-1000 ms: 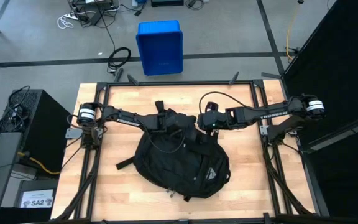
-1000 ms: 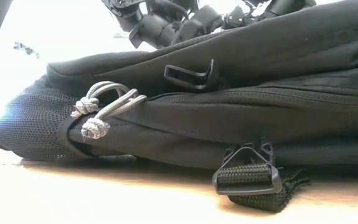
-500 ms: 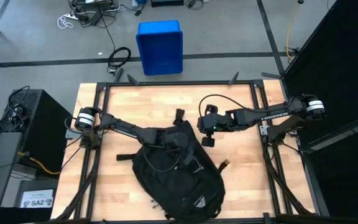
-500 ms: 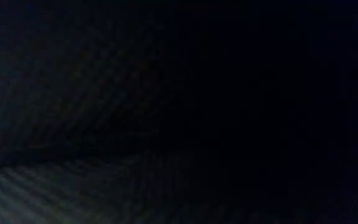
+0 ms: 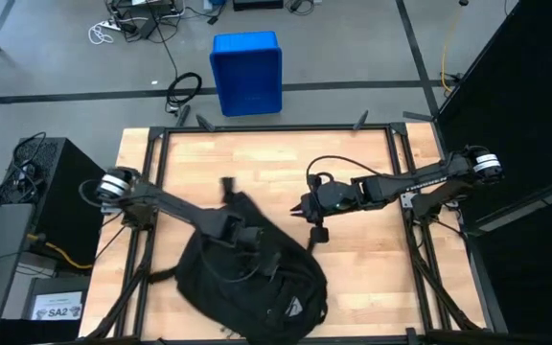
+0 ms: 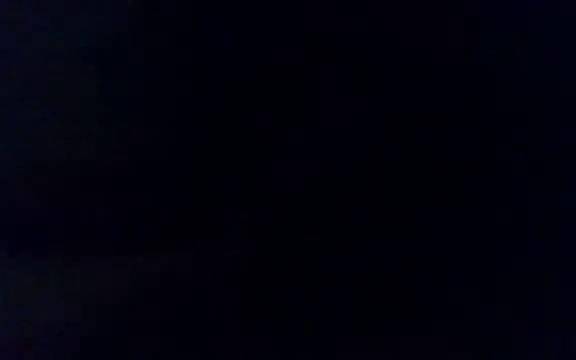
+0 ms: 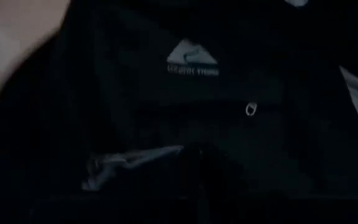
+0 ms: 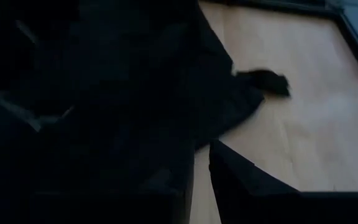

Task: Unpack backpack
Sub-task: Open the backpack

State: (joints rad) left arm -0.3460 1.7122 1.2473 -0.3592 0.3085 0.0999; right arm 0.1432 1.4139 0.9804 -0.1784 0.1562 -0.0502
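Note:
The black backpack (image 5: 257,287) lies on the near-left part of the table, its white triangular logo (image 5: 293,307) facing up; the logo (image 7: 191,59) also shows in the left wrist view. My left gripper (image 5: 242,232) sits on the backpack's top end, with a grey zipper pull (image 7: 129,163) just ahead of it. My right gripper (image 5: 310,220) (image 8: 201,180) is open over bare wood beside the backpack's far-right side, touching nothing that I can see. A loose strap end (image 8: 263,81) lies on the wood. My left gripper is shut on the backpack at its top end (image 5: 241,222), coming in level from the table's far-left. The dark fabric hides the fingers, so I cannot tell which part they have. The backpack's body lies on the table.
A blue bin (image 5: 247,72) stands on the floor beyond the far edge. Black frame rails (image 5: 257,127) run round the table. Bare wood (image 5: 381,268) shows on the right half and along the far side. The low view is wholly dark.
My left arm has swung a little toward the near side and dragged the backpack a little nearer and to the left, keeping much the same heading; the low view has gone dark. My right gripper has come away from the backpack's top and moved a little toward the near edge.

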